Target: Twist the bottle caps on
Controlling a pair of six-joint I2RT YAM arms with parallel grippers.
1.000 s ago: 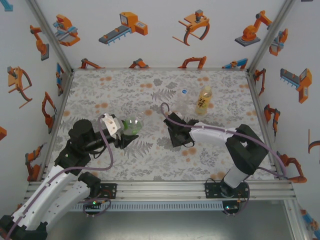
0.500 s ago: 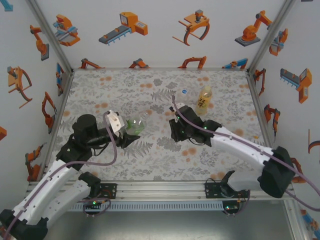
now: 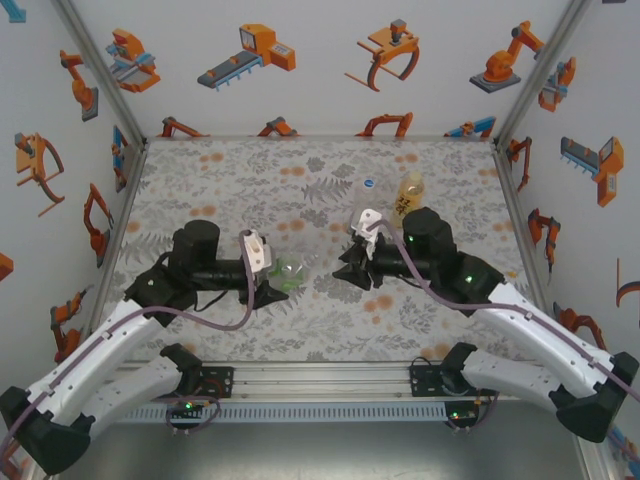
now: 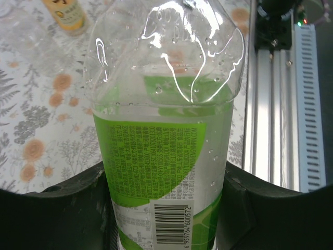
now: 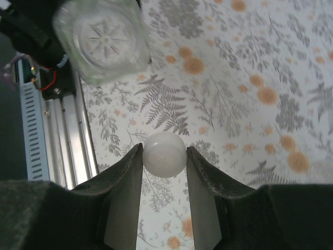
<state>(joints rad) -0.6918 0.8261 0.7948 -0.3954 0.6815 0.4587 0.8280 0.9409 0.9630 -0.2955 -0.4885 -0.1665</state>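
My left gripper (image 3: 272, 285) is shut on the green-tinted bottle (image 3: 288, 272), held tipped over above the table's middle. In the left wrist view its green label (image 4: 156, 161) sits between my fingers (image 4: 78, 203). My right gripper (image 3: 350, 268) faces it from the right, a short gap away, shut on a white bottle cap (image 5: 164, 153) pinched at the fingertips. In the right wrist view the green-tinted bottle (image 5: 101, 39) shows end-on at the upper left, apart from the cap. At the back stand the yellow-orange bottle (image 3: 408, 195) and the colourless bottle (image 3: 366, 205), which has a blue-centred cap (image 3: 369, 183) on top.
The aluminium rail (image 3: 320, 378) with both arm bases runs along the near edge. Printed walls close the table (image 3: 230, 180) on three sides. The floral surface is open at the back left and front centre.
My left gripper carried the green-tinted bottle right and nearer. The right arm rose, and its gripper with the cap now points left at the bottle.
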